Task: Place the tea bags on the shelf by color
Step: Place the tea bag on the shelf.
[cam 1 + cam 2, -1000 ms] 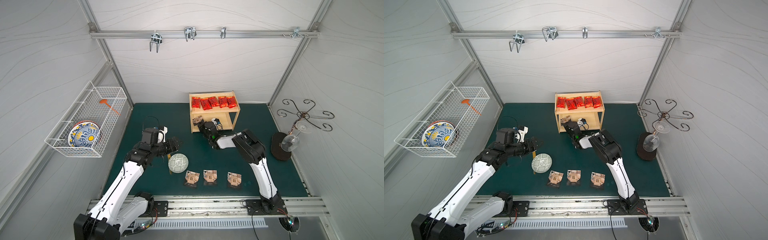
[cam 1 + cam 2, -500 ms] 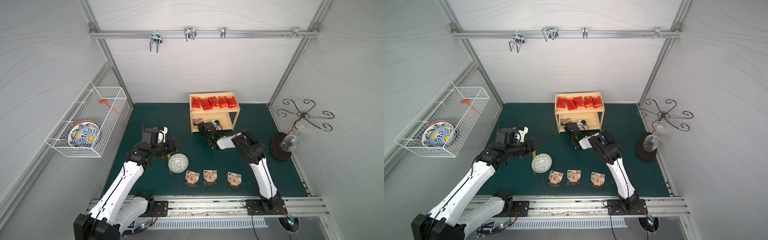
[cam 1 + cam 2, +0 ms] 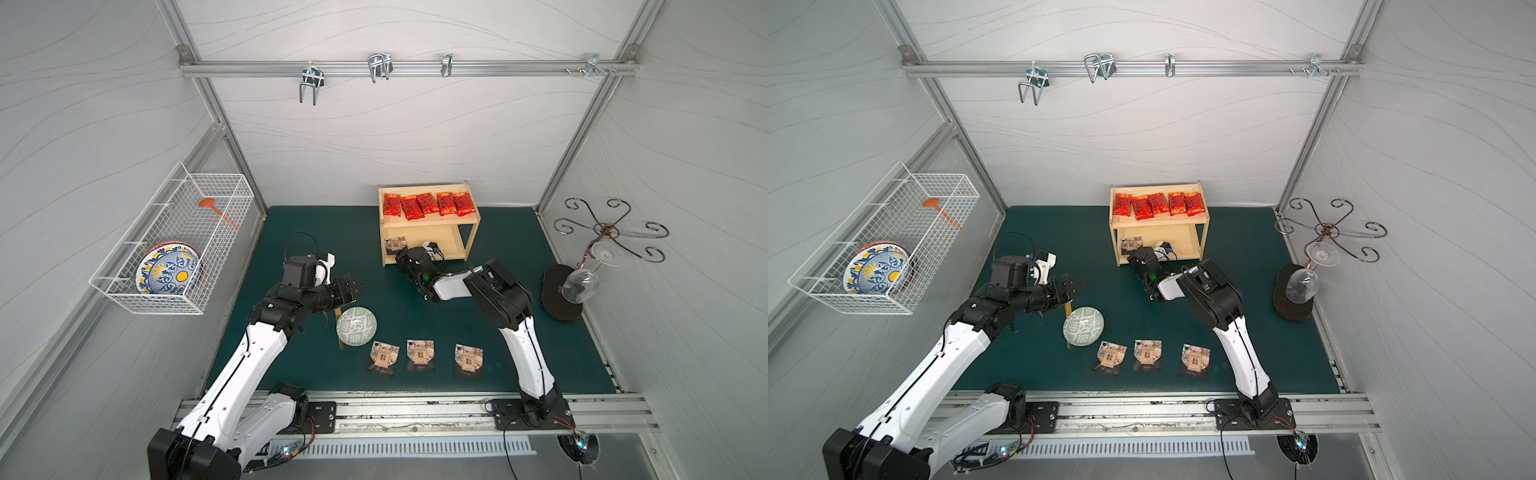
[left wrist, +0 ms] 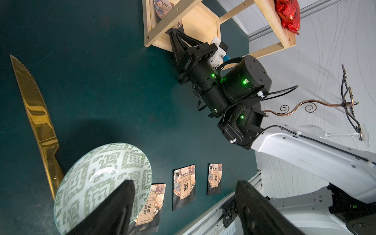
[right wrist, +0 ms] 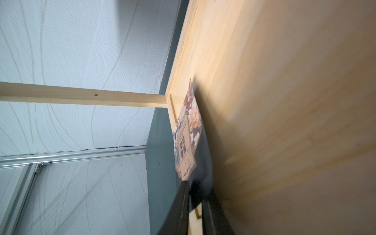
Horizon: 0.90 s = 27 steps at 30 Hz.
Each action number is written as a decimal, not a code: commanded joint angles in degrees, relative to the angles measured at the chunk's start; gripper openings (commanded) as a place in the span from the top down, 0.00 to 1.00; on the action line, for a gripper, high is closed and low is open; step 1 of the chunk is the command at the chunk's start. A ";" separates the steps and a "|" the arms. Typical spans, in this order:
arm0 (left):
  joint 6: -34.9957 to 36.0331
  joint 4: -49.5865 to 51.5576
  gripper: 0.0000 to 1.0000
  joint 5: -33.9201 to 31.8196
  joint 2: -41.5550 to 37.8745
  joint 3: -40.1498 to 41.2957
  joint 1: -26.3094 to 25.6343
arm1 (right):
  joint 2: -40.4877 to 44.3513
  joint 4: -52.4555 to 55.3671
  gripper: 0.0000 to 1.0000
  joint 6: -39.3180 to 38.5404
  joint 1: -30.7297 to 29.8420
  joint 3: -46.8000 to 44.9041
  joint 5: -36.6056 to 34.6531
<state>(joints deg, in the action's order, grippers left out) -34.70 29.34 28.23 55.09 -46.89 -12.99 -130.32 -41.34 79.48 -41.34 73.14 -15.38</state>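
Foil glints red along the top board of the pale wood shelf at the far side of the dark green mat, where five crinkled red tea bags lie side by side. One flat black-edged tea bag with a tan floral shield lies at the left end of the lower board. My right gripper reaches in at its near edge. Its fingers stand a thin slit apart, and I cannot tell whether they pinch the packet. Three more black-edged packets lie flat in a row on the near mat, right of the round green-patterned bowl. A glossy gold serrated knife lies just left of the bowl. My left gripper hangs above the mat just beyond the bowl, jaws wide, holding nothing.
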 commanded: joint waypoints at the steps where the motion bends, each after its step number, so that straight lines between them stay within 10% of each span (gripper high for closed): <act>1: -0.24 -3.04 0.17 1.35 -0.68 0.30 0.53 | 2.53 1.33 0.83 -1.56 -0.80 -0.46 0.48; 27: -1.40 -4.92 0.16 2.88 -0.64 1.54 1.47 | 3.56 5.47 0.86 -3.63 -0.11 -0.16 3.54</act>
<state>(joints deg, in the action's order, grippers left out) -36.05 27.49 30.04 55.09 -45.28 -11.97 -129.34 -38.81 77.03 -41.85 73.14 -12.75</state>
